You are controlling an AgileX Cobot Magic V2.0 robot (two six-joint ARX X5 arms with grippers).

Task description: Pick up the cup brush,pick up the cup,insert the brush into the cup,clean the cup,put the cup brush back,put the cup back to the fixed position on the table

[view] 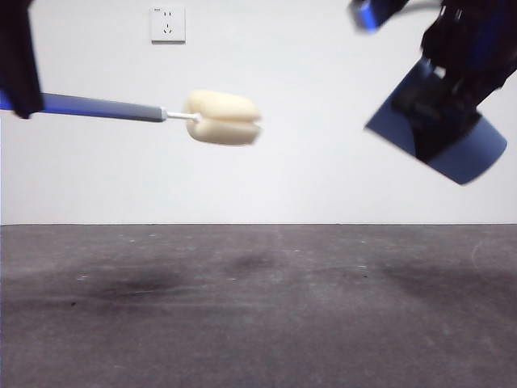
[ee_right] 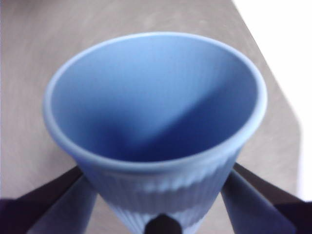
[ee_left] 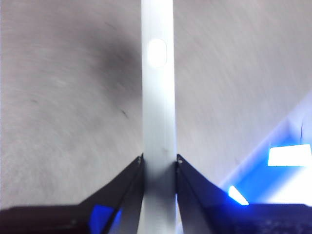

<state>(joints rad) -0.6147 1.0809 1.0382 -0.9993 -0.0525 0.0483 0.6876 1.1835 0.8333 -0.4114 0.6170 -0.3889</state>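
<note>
A: Left gripper (ee_left: 159,163) first?
B: Closed on the cup brush (view: 153,111), jaws pressed to both sides of the handle (ee_left: 158,122) in the left wrist view. Seen from the front as a dark mass at the upper left edge (view: 19,56).

A: Attitude of the brush?
B: Held in the air, nearly level, well above the table (view: 258,323). Grey handle running rightward from the left edge, then a short white tip, then the pale yellow cleft sponge head (view: 224,118). Head pointing right, toward the cup (view: 440,133), with a clear gap between them. Touching nothing but the jaws.

A: Right gripper (ee_right: 158,195)?
B: Clamped on the cup, a jaw on each side of the ribbed lower wall in the right wrist view. In the front view, big and dark at upper right (view: 452,81), partly covering the cup.

A: Cup position?
B: Lifted off the table, high at right, tilted. Which end faces the brush not certain from the front. Rim (ee_right: 156,41) and blue interior open to the wrist camera; inside looks bare.

A: Anything else?
B: White wall behind, with a white socket plate (view: 168,23) high at left. Faint dark shadows on the table surface under both held things. Both wrist views somewhat blurred
</note>
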